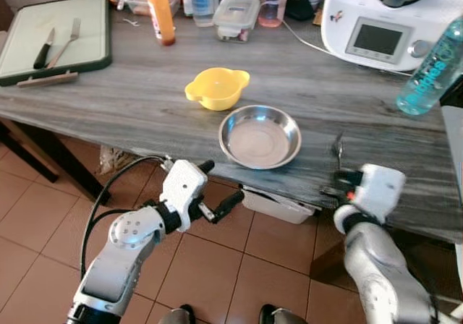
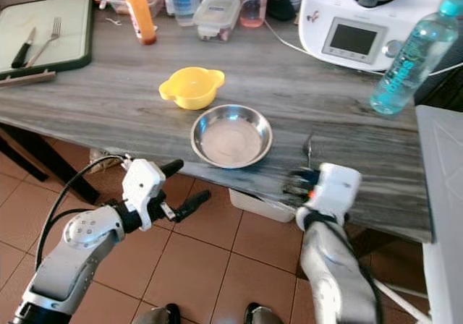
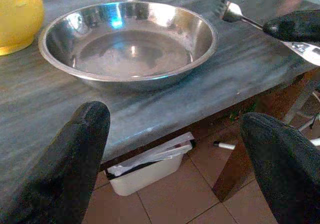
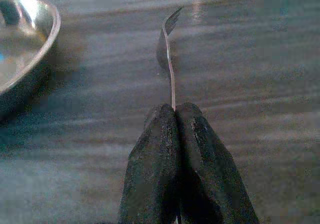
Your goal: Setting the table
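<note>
Tightly pinched: thin metal fork, upcurved tines.

A home kitchen: a grey wood-grain desk over terracotta floor tiles, with a white cooking machine at 1 o'clock, a chopping board at 10 o'clock, and food boxes and bottles at 12.

Grey wood-grain streaked table, shiny silver steel bowl on it, bright yellow bowl just behind the steel bowl, orange bottle farther back, translucent teal water bottle, white appliance, terracotta floor tiles below the table.
</note>
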Robot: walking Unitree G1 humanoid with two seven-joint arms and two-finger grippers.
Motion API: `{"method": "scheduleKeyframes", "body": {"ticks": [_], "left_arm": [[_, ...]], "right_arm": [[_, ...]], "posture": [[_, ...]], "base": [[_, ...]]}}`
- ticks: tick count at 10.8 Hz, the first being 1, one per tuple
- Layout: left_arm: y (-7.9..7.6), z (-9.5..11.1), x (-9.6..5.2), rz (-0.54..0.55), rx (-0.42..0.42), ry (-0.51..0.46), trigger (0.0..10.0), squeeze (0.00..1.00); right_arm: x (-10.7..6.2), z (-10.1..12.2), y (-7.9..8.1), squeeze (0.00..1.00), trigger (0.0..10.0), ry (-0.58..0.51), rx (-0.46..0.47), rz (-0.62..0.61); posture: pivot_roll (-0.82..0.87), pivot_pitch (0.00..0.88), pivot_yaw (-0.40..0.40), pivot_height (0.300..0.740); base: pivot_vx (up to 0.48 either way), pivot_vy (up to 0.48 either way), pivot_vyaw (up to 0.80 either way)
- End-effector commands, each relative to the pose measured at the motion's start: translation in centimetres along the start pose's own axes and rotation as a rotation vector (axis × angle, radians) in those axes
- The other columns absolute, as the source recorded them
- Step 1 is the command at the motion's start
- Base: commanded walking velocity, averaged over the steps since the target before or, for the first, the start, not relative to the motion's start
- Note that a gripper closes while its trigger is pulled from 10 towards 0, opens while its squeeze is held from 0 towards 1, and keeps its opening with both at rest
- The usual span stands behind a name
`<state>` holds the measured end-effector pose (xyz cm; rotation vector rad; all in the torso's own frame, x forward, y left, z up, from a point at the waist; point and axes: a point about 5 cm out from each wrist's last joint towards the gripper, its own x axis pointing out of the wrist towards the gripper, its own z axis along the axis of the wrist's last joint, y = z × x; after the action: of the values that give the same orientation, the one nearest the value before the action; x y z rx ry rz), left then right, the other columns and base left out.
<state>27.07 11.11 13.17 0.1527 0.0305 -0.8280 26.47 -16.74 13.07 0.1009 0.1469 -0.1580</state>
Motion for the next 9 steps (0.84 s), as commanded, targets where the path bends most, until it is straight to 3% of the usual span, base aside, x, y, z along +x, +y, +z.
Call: {"method": "scheduleKeyframes", "body": {"ticks": [1,3,7,9], "left_arm": [[-0.2,-0.2,-0.2,-0.009,0.004,0.014,10.0,0.00],[-0.3,-0.3,-0.1,-0.012,0.000,0.018,10.0,0.00],[-0.6,-0.4,0.1,-0.019,-0.008,0.020,10.0,0.00],[-0.6,-0.5,0.1,-0.015,-0.009,0.021,10.0,0.00]], "right_arm": [[-0.2,0.1,-0.2,0.00,0.0,0.007,-0.042,-0.023],[0.3,-0.3,-0.1,0.00,0.0,0.045,-0.216,-0.052],[1.7,-1.6,0.4,0.00,0.0,0.122,-0.408,-0.049],[1.9,-2.3,0.5,0.00,0.0,0.155,-0.428,-0.027]], "posture": [[0.13,0.192,0.000,0.740],[0.12,0.194,-0.001,0.740],[0.12,0.192,-0.011,0.740],[0.12,0.193,-0.014,0.740]], "base": [[0.000,0.000,0.00],[0.000,0.000,0.00],[0.000,0.000,0.00],[0.000,0.000,0.00]]}}
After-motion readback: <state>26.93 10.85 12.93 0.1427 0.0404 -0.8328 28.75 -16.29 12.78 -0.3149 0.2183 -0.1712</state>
